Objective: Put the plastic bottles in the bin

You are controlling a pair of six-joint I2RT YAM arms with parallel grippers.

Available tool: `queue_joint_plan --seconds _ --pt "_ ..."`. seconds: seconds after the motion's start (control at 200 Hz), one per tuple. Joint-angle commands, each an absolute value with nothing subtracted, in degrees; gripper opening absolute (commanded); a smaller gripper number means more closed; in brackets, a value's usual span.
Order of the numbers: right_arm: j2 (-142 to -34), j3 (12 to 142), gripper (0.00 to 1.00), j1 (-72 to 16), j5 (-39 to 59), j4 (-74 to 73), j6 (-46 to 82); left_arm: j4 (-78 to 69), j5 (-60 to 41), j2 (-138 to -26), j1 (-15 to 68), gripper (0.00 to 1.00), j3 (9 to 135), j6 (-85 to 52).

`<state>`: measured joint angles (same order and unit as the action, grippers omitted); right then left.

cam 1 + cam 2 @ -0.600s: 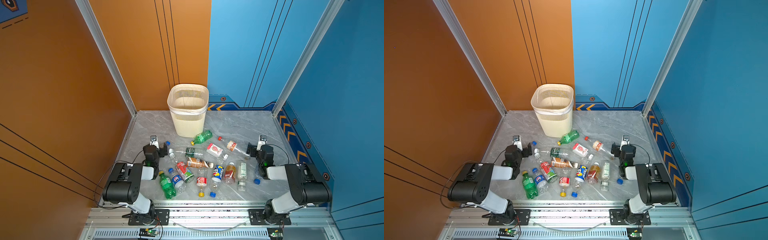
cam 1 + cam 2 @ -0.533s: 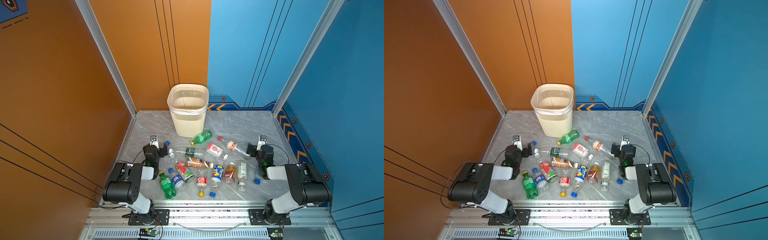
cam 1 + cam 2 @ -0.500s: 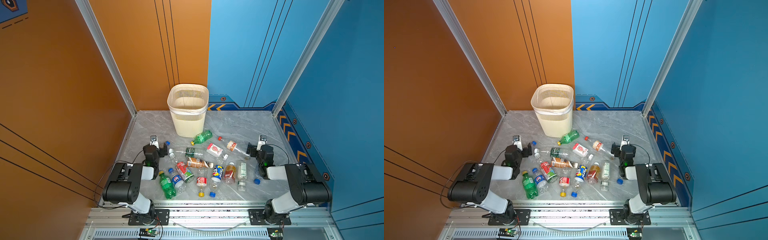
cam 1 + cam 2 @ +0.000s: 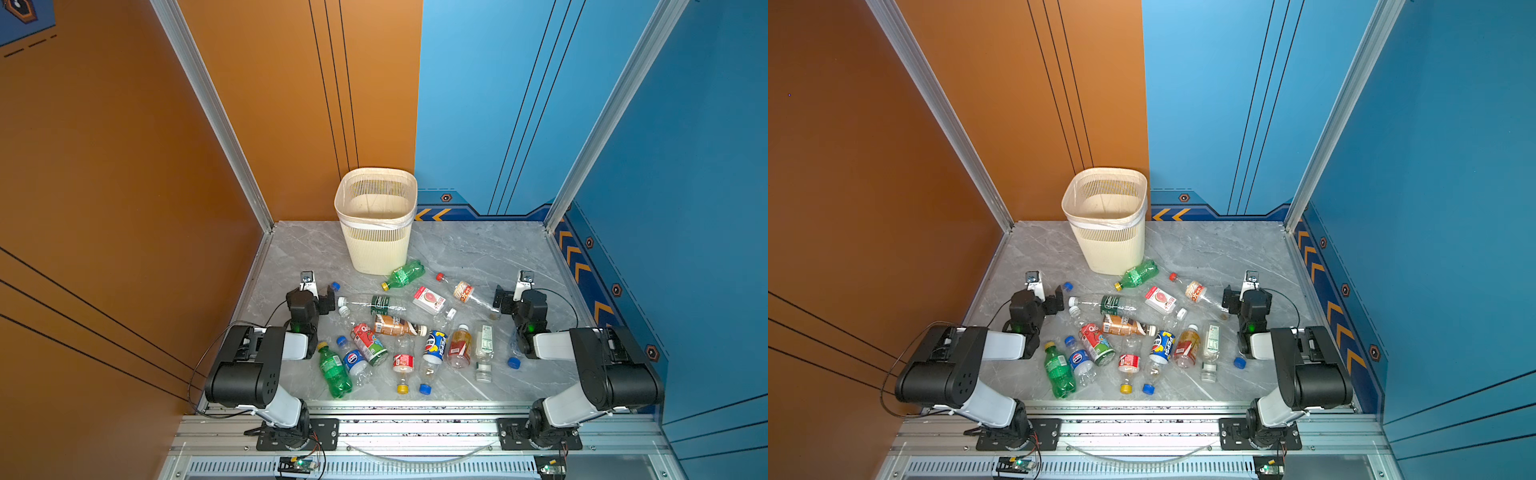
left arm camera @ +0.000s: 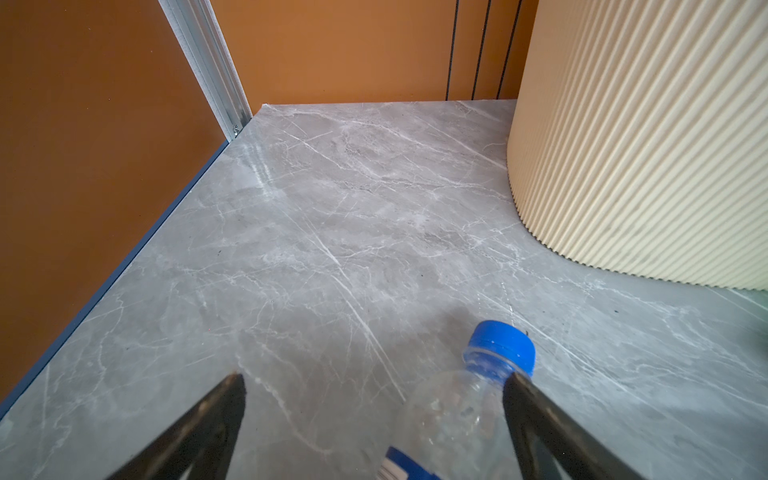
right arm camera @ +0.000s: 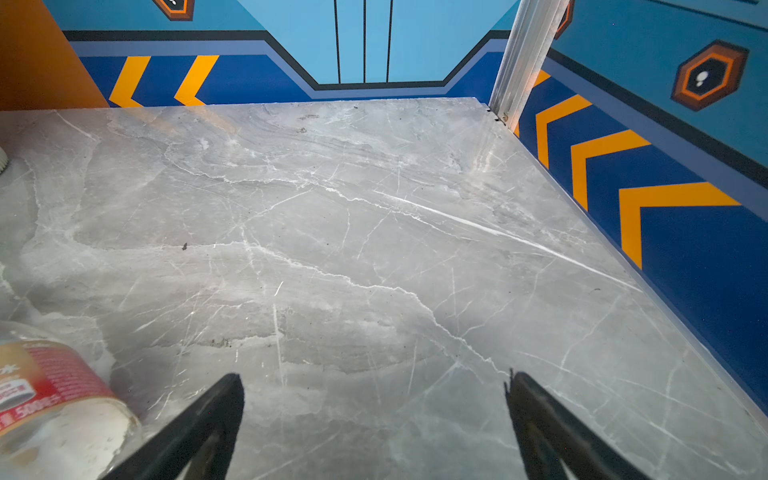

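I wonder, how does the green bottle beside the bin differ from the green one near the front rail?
The bin-side green bottle lies slantwise, cap toward the left arm; the rail-side green bottle lies nearly front-to-back, cap pointing away from the front rail. The former has no bottle along its flank; the latter lies alongside a Pepsi bottle. Both are green, yellow-capped, lying down.

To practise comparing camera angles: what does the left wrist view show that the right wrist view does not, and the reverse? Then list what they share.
Only the left wrist view: the ribbed cream side of the bin, and a clear bottle with a blue cap lying by the left gripper.
Only the right wrist view: the blue wall with orange chevrons, and a red-labelled bottle beside the right gripper.
Both: the grey marble table, and a gripper with its jaws open, holding nothing.
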<state>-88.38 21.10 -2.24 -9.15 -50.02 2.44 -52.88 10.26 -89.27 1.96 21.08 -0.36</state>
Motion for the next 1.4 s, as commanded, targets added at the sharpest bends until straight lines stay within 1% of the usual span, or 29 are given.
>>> queue_joint_plan --seconds 0.0,1.006,1.046,1.086,1.106,1.136,1.172,1.262,1.322,1.357,1.397 --pt "-87.88 22.15 0.99 -2.02 -8.61 -49.05 3.16 -52.29 10.14 -89.56 2.29 0.97 21.97 0.39" --pt "-87.8 22.32 0.99 -1.93 -8.84 -49.38 3.39 -52.37 9.19 -89.45 1.76 0.98 21.96 0.09" --pt "-86.67 23.86 0.99 -1.95 -10.03 -46.1 3.79 -52.2 9.43 -89.06 1.82 0.97 22.1 0.17" --pt "-84.15 27.07 1.0 -2.02 -11.95 -39.09 4.39 -49.15 10.2 -86.91 2.07 0.97 22.72 0.13" --pt "-82.63 29.34 0.99 -2.07 -13.28 -33.08 4.89 -47.11 10.81 -85.63 2.33 0.98 23.21 0.38" --pt "-80.27 33.02 1.0 -2.11 -15.17 -24.43 6.01 -43.01 12.33 -82.73 2.77 0.98 24.32 0.4" --pt "-78.08 36.8 1.0 -1.98 -16.56 -17.62 8.64 -36.56 13.9 -78.94 3.19 0.97 26.03 0.25" --pt "-72.52 42.42 0.99 -2.07 -14.3 -9.51 13.24 -21.33 17.13 -69.17 3.32 0.98 30.89 -4.7" --pt "-68.92 44.17 0.99 -1.82 -14.76 -4.56 21.43 -13.63 19.69 -62.75 3.32 0.97 33.74 -11.35" --pt "-67.2 44.43 0.99 -1.13 -12.49 -1.31 24.92 -9.45 22.1 -59.26 3.34 0.98 34.9 -16.58" --pt "-65.81 44.29 0.99 0.73 -5.27 0.09 24.98 -3.03 23.28 -55.63 3.03 0.97 36.09 -21.01"
